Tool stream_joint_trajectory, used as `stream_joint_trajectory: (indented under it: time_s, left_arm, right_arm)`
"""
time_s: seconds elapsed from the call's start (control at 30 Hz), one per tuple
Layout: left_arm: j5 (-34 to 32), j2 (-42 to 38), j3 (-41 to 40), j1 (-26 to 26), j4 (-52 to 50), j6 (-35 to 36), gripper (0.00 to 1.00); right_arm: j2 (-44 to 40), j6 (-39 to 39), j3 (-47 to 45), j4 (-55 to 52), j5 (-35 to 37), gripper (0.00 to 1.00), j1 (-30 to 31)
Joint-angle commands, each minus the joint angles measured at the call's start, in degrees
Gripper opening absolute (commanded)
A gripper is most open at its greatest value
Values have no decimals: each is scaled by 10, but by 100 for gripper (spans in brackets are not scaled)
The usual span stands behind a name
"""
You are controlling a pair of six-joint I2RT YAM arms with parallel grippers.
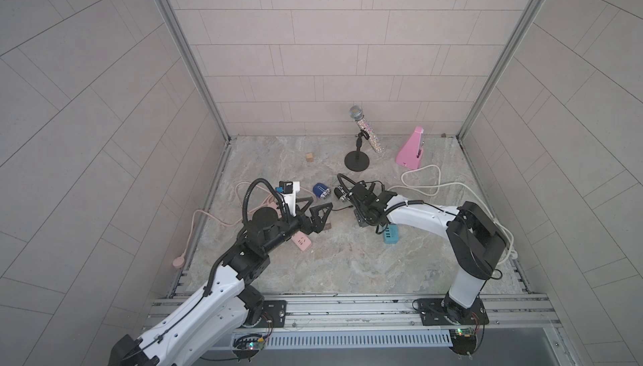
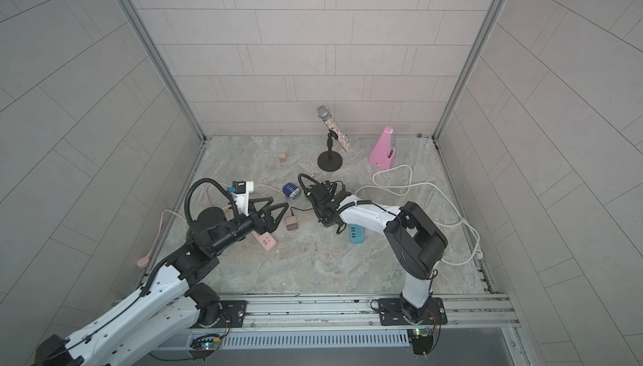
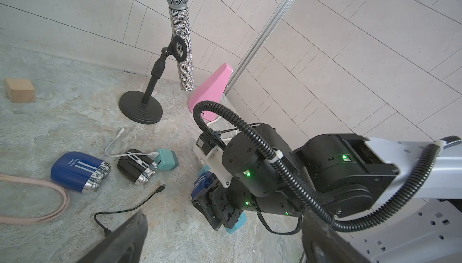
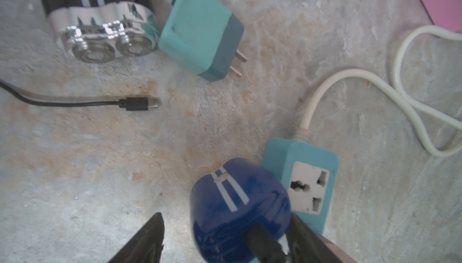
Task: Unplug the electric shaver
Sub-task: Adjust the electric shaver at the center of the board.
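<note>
A blue electric shaver sits between the jaws of my right gripper, which is open around it just above a teal power strip. The left wrist view shows the same shaver between that gripper's open jaws. A black cable's loose USB-C end lies on the floor apart from the shaver. Its tan adapter lies beside my left gripper, which is open and holds nothing.
A second blue shaver, and a black shaver with a teal adapter, lie mid-floor. A pink power strip lies under my left arm. At the back stand a microphone stand, a pink metronome and a wooden block.
</note>
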Motion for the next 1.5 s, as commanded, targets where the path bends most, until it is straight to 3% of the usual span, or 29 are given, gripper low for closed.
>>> stream_joint_trajectory:
  time_s: [0.0, 0.43, 0.73, 0.83, 0.97, 1.13, 1.27, 1.47]
  left_arm:
    - [-2, -4, 0, 3, 14, 1, 100]
    - [-8, -10, -7, 3, 19, -7, 100]
    - [-13, -21, -9, 3, 12, -4, 100]
    - [-21, -13, -3, 3, -8, 10, 100]
    - [-27, -5, -5, 3, -13, 18, 100]
    - [-23, 0, -11, 3, 2, 13, 100]
    - [-18, 3, -14, 3, 6, 8, 100]
    - [-16, -16, -15, 3, -2, 4, 100]
  right_arm:
    - [9, -7, 3, 16, -11, 76, -2]
    - [-55, 4, -70, 130, -155, 69, -5]
    - [-138, 1, -137, 202, -239, 71, -5]
    - [-180, -16, -136, 186, -232, 72, -5]
    - [-212, -72, -57, 68, -215, 77, -16]
    - [-173, -195, 68, -81, -215, 77, -26]
    - [-122, -323, 123, -130, -261, 77, -25]
    - [21, -364, 294, -281, -226, 76, -18]
